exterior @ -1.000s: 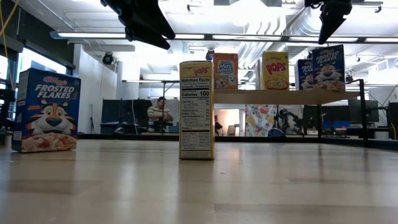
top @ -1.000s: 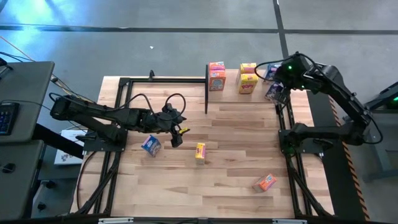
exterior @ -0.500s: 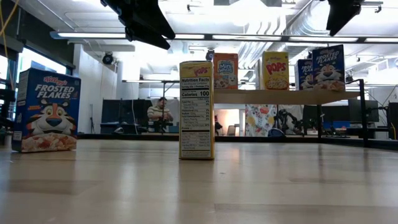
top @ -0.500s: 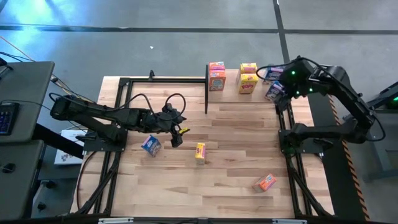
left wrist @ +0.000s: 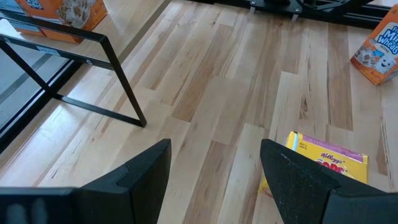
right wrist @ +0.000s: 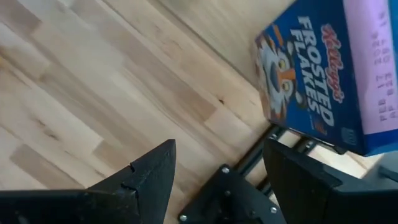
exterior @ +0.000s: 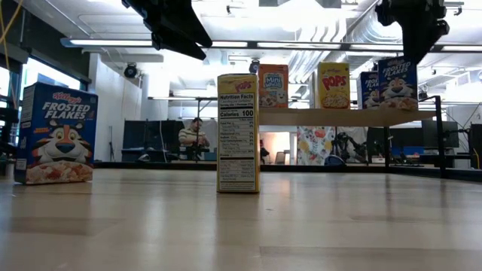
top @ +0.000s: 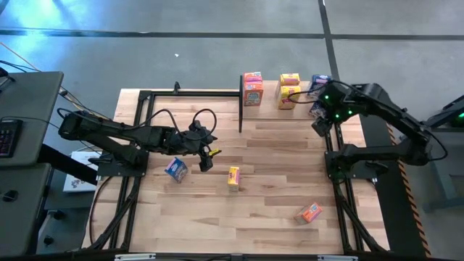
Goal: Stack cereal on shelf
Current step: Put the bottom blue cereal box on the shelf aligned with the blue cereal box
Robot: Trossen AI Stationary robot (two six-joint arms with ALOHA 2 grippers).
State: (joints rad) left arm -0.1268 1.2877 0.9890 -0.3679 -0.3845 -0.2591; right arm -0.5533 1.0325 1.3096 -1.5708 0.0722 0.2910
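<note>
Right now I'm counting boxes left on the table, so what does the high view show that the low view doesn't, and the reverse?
Only the high view shows the orange-pink box lying near the table's front right, and both arms whole: the left gripper open above the table between the blue box and the yellow box, the right gripper open by the shelf. Only the low view shows the box fronts and a person seated in the room behind. Both show the blue and yellow boxes on the table and boxes standing on the shelf.
</note>
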